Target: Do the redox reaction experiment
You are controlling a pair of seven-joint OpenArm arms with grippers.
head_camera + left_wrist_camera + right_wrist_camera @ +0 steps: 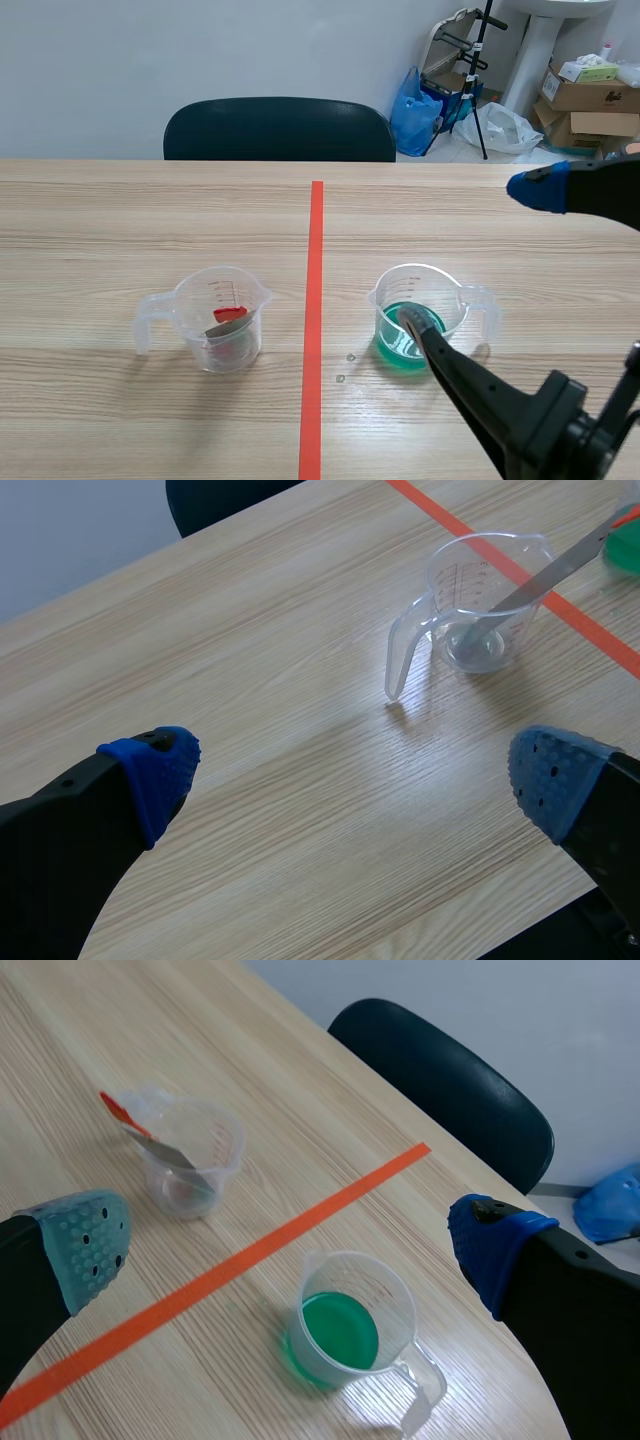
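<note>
R gripper (290, 1250) is hanging above the table (150, 210) w/ jaws standing wide apart, gripping nothing; in the R wrist view its grey-green pad (85, 1245) and blue pad (495, 1250) are flanking the green-liquid cup (345, 1332), which is sitting ahead of the gripper, roughly between the fingers; in the scene view one R fingertip is showing over that cup's mouth, touching or not I can't tell, while the other is sitting higher, near the table's far R side.

L gripper (355, 775) is also gaping fully, nothing b/w its fingers; ahead of it and well apart the clear cup (480, 600) is standing upright, handle pointing toward the gripper; a metal spatula (530, 580) w/ a red end is leaning inside, sticking out over the rim.

The tape line (316, 320) is running b/w the two cups; clear cup on the L side, green one on the R, handles pointing outward.

A dark chair (280, 128) is standing at the far edge; a blue bag (415, 110) and cardboard boxes (590, 95) are lying on the floor beyond.
</note>
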